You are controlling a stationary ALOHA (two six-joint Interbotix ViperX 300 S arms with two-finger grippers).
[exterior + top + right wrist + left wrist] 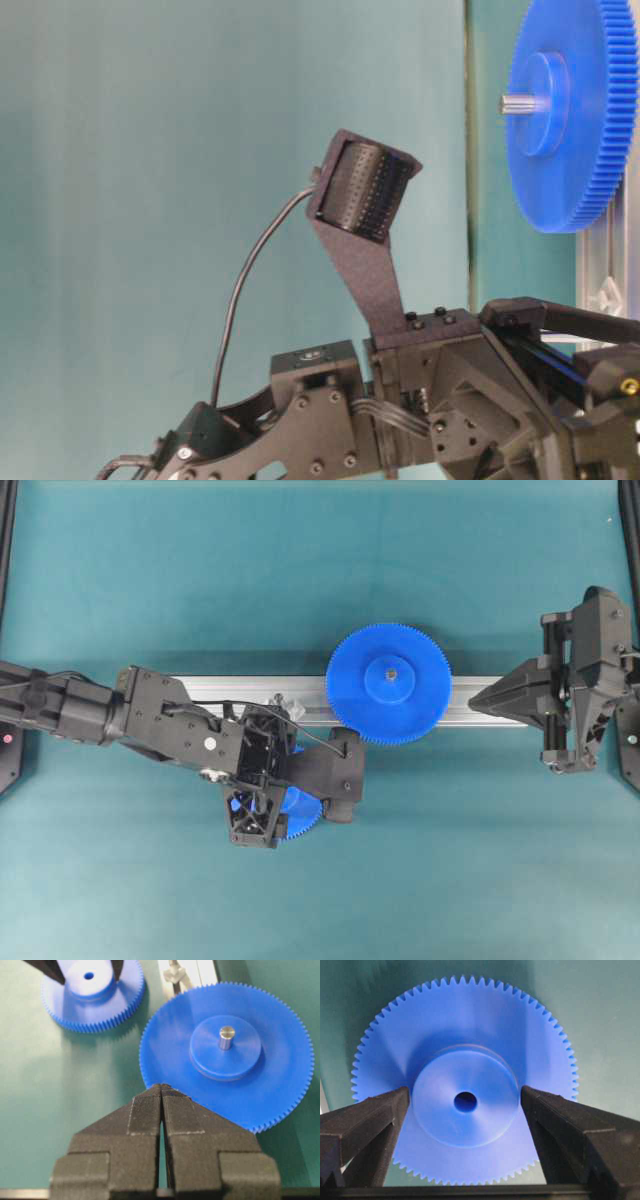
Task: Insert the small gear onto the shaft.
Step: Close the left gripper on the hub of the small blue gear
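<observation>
Overhead, the left gripper point(268, 805) hung directly above the small gear point(300, 814), which lay flat on the green table point(320, 570) just below the ribbed aluminium bar point(470, 702). In the left wrist view, the two fingers point(367, 1125) stood wide apart on either side of the raised hub of the small gear point(465, 1080); whether they touched it could not be told. The hub faced up with its centre hole exposed. The shaft point(174, 973), a small clear-based pin, sat on the bar between the two gears, partly hidden overhead by the left arm. The large gear point(389, 684) was mounted on a metal pin point(226, 1037) on the bar, to the upper right of the small gear and apart from it. The right gripper point(475, 702) was at the bar's right end, near the large gear's rim; its fingers point(145, 1115) were pressed together with only a hairline slit between them and held nothing.
</observation>
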